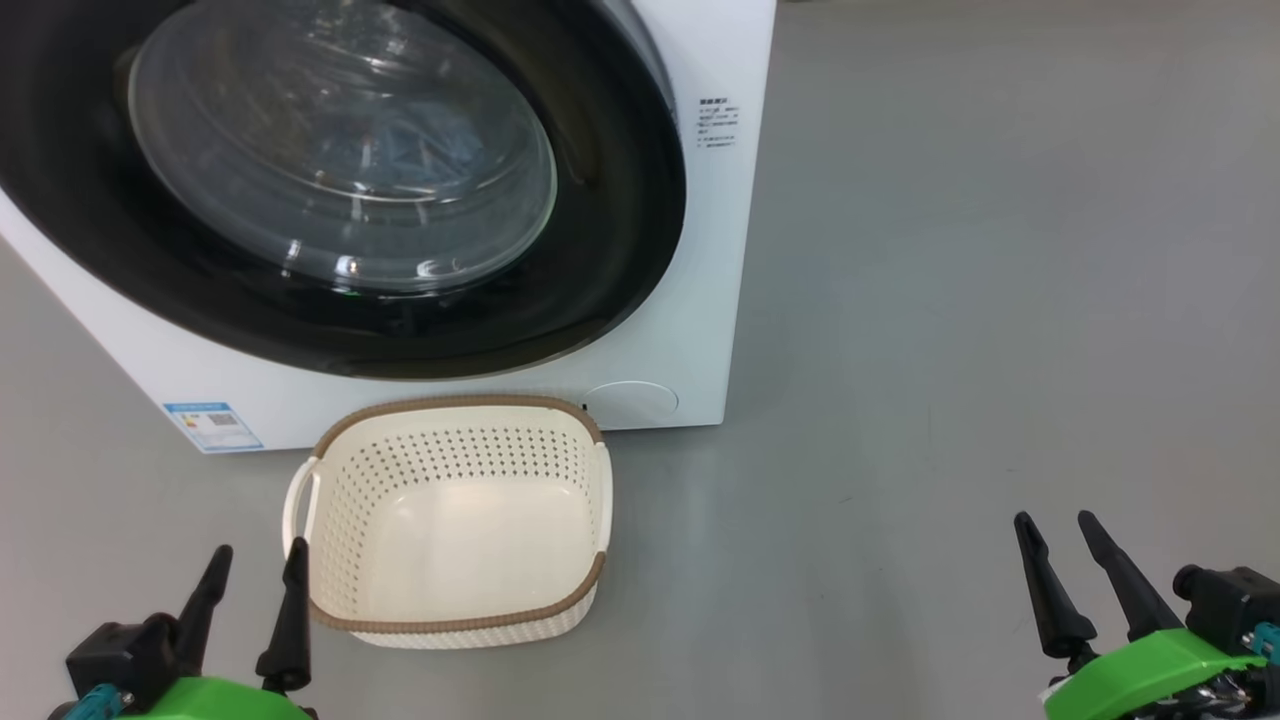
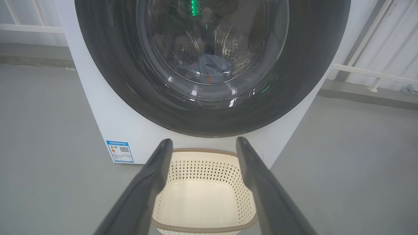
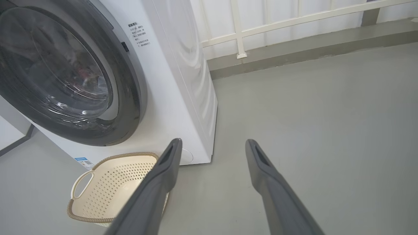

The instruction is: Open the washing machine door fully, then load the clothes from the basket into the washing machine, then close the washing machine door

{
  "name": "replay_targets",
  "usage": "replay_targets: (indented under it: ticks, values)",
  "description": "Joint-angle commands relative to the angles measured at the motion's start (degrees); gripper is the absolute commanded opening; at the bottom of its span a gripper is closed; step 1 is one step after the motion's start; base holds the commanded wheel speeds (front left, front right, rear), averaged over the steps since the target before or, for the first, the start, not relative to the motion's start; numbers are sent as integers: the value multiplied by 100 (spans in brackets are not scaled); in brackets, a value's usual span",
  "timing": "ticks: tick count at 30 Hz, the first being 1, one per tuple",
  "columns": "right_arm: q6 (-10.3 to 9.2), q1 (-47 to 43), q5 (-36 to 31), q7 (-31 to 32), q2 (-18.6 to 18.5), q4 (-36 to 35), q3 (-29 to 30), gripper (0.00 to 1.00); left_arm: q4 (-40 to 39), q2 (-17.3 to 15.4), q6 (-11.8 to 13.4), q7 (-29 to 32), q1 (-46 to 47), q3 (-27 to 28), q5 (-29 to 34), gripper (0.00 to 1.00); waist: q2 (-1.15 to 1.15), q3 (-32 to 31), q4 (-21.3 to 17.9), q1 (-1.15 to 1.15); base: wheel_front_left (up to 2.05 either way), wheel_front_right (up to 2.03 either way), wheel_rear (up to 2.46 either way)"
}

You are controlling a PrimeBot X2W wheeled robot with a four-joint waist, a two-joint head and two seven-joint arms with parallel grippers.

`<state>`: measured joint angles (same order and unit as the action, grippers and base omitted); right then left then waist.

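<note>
The white washing machine (image 1: 700, 300) stands ahead with its glossy black door (image 1: 620, 250) shut flat against the front. Through the porthole glass, blue-grey clothes (image 2: 212, 67) lie in the steel drum. The cream basket (image 1: 450, 460) sits on the floor just before the machine, and its bare bottom shows. My left gripper (image 1: 260, 550) hangs open at the basket's near left corner, nothing between its fingers; in the left wrist view it (image 2: 204, 141) points over the basket (image 2: 202, 169) at the door (image 2: 130, 98). My right gripper (image 1: 1053, 520) is open over bare floor, well right of the machine (image 3: 183, 81).
Grey floor (image 1: 950, 350) spreads to the right of the machine. A white railing (image 3: 238, 29) and a low grey kerb (image 3: 294, 52) run along the back wall. A blue label (image 1: 212, 425) sits at the machine's lower left corner.
</note>
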<state>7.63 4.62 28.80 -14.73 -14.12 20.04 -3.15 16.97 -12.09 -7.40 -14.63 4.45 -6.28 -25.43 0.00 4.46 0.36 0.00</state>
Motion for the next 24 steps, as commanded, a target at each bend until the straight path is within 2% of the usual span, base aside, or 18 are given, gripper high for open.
replay_targets:
  ticks: [1, 17, 18, 24]
  values:
    - [-14, -12, -24, -27, -89, -151, -92, 100, -131, -192, -9, -37, 58, 231, 44, 100, 0, -12, -19, 0, 0, 0, 0]
    - [-14, -86, -57, -27, -25, -169, -57, 100, -109, -187, -9, -37, -13, 234, 46, 100, 0, -62, -48, 0, 0, 0, 0]
    - [0, -20, -8, 0, 43, -29, 46, 0, 1, -8, 0, 0, -104, 21, 1, 0, 0, -62, -48, 0, 0, 0, 0]
    - [0, -48, 92, 36, 214, 211, 17, 0, 210, 203, 2, 38, -184, -48, -109, 0, 0, -66, -49, 0, 0, 0, 0]
